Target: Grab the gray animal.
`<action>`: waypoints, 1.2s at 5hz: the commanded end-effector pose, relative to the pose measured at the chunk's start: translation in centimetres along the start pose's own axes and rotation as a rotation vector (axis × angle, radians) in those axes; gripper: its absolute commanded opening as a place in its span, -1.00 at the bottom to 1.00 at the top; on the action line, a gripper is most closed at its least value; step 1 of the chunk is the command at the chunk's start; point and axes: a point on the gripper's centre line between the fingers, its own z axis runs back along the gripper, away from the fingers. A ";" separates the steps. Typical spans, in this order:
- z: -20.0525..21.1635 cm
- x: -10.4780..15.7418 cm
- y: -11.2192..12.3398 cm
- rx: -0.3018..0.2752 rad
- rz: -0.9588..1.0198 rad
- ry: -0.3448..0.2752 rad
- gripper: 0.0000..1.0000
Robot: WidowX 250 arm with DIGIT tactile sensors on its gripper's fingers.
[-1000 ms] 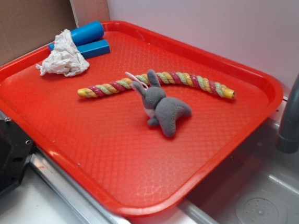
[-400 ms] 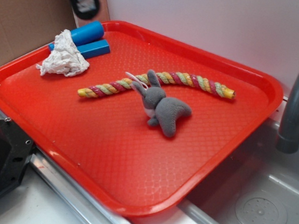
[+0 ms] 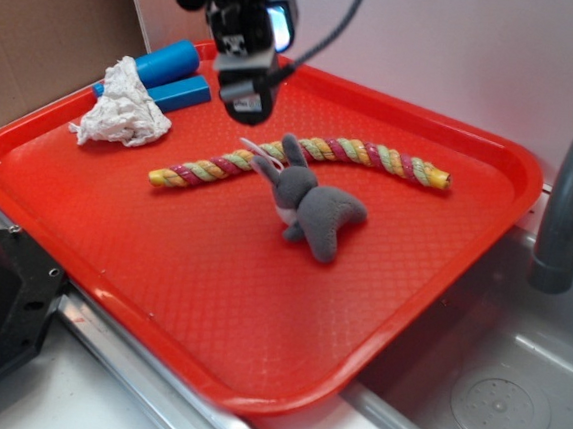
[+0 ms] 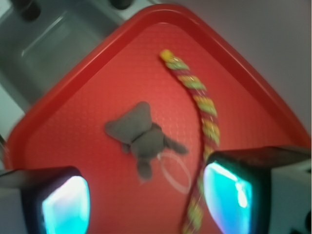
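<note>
The gray animal (image 3: 307, 204), a small plush bunny with long ears and a white tag loop, lies on the red tray (image 3: 257, 322) near its middle, just in front of the twisted rope. It also shows in the wrist view (image 4: 141, 139), ahead of and between my fingers. My gripper (image 3: 244, 100) hangs in the air above the tray's back part, up and to the left of the bunny, not touching it. In the wrist view my gripper (image 4: 146, 202) is open and empty, with the tray showing in the wide gap between its fingers.
A yellow-pink-green twisted rope (image 3: 301, 158) lies across the tray behind the bunny. A white paper wad (image 3: 123, 112) and two blue pieces (image 3: 168, 74) sit at the back left. A gray sink (image 3: 492, 393) and faucet (image 3: 572, 199) are on the right.
My gripper has come in from the top left and moved down and right over the tray, closer to the bunny. The things on the tray have not moved.
</note>
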 end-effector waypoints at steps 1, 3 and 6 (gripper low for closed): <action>-5.5 0.5 -1.1 -0.024 -0.380 0.038 1.00; -10.4 -1.2 -1.2 -0.065 -0.406 0.030 1.00; -6.6 -2.1 -1.3 -0.031 -0.178 -0.090 -1.00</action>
